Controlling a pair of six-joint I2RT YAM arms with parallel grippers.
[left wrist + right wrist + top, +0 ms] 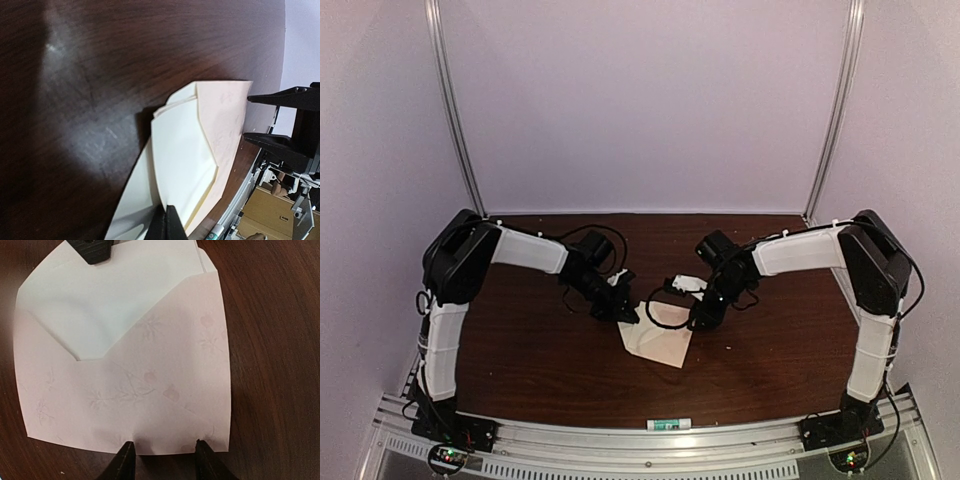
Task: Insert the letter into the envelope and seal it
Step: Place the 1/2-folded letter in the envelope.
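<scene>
The envelope (665,342) is pale pink with a faint flower print and lies at the table's middle. In the right wrist view the envelope (165,385) has its pocket open toward the top. The cream letter (100,305) sits partly inside the pocket, and its upper part sticks out. My left gripper (168,226) is shut on the outer edge of the letter (180,150), with the envelope's pocket (225,115) beyond it. My right gripper (165,460) is open, its fingertips (125,460) at the envelope's closed bottom edge. Another pale sheet (130,200), possibly the flap, lies under the letter.
A small green-and-white tube (670,424) lies on the front rail, also in the left wrist view (217,232). A cardboard box (270,210) sits below the table's near edge. The right gripper's black fingers (280,97) stand at the envelope's far side.
</scene>
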